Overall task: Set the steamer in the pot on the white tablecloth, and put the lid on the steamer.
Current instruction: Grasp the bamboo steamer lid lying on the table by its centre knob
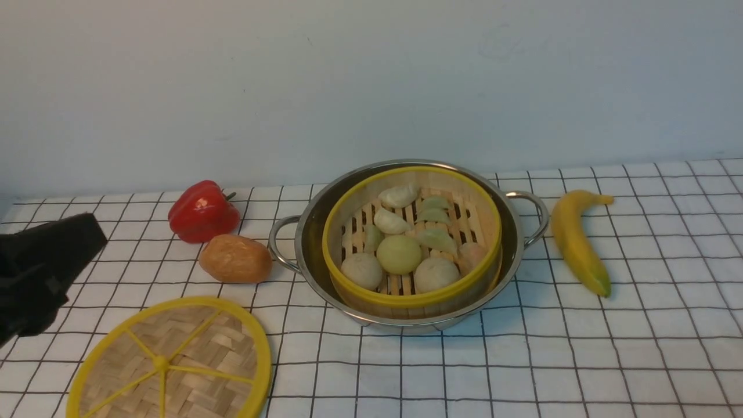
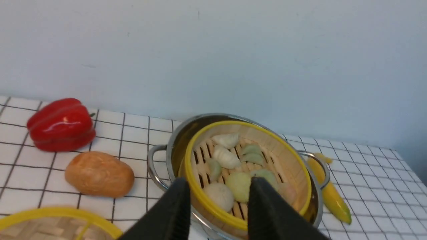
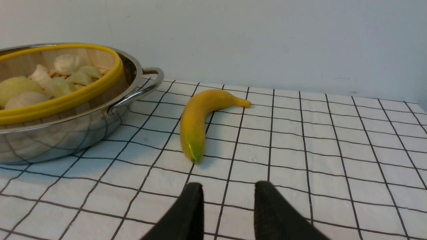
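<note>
surface: white tablecloth (image 1: 522, 360) | on it: pot (image 1: 309, 235), lid (image 1: 174, 360), red pepper (image 1: 203, 212), potato (image 1: 235, 258), banana (image 1: 574, 241)

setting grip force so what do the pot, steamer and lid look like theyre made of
Pot: polished stainless steel, by its mirror-like reflections. Steamer: pale bamboo or wood slats and wall, matte; its yellow rim looks like plastic, though that is uncertain. Lid: woven bamboo strips, matte, with a yellow rim and spokes, likely plastic.

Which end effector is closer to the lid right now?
Left. The left end effector is just left of the lid; the right end effector is off by the banana, past the pot.
</note>
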Robot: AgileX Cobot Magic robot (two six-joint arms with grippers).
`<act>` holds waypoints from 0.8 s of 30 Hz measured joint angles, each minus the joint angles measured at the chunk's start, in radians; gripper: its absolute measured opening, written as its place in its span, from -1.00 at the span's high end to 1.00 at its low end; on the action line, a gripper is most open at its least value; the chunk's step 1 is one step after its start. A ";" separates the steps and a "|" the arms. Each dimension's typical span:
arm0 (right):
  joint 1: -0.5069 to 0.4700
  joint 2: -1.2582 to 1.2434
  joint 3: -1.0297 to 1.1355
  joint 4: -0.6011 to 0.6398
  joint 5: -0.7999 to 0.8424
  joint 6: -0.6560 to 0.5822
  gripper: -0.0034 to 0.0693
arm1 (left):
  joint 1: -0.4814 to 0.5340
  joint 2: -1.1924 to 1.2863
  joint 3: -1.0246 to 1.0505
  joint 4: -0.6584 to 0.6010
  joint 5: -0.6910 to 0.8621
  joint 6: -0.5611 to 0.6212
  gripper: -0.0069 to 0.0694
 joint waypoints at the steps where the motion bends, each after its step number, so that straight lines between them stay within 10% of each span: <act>1: 0.000 0.000 0.000 0.000 0.000 0.000 0.25 | 0.000 0.045 -0.023 0.010 0.033 0.019 0.18; 14: 0.000 0.000 0.000 0.000 0.000 0.000 0.25 | -0.002 0.764 -0.541 0.704 0.616 -0.100 -0.06; 24: 0.000 0.000 0.000 0.000 0.000 -0.002 0.25 | -0.002 1.000 -0.549 0.658 0.627 -0.141 -0.07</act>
